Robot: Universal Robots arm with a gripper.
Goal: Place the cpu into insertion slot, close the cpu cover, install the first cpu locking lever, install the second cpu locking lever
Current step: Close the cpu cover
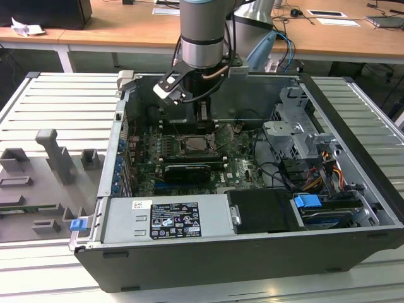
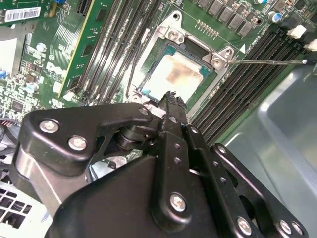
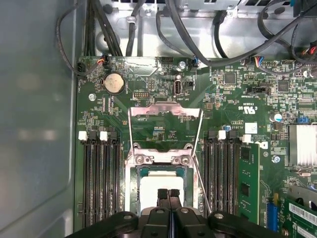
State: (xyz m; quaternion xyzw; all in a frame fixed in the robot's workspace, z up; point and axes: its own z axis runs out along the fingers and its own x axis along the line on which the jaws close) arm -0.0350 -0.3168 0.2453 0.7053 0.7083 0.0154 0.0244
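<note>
Exterior view: the black open computer case (image 1: 221,265) lies on the bench. The black two-fingered gripper (image 1: 202,115) hangs inside it, just above the square black silver-rimmed insertion slot (image 1: 201,146).

Second wrist view: the small flat square silver-topped cpu (image 2: 174,74) lies seated in the insertion slot. The jaws are pressed together, holding nothing, near the chip's edge.

First wrist view: the thin silvery square-framed cpu cover (image 3: 166,110) is swung open, off the slot. The thin wire locking levers (image 3: 198,139) stand unlatched beside it.

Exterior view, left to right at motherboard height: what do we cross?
Grey fixture blocks → insertion slot → metal drive cage → black case wall.
</note>
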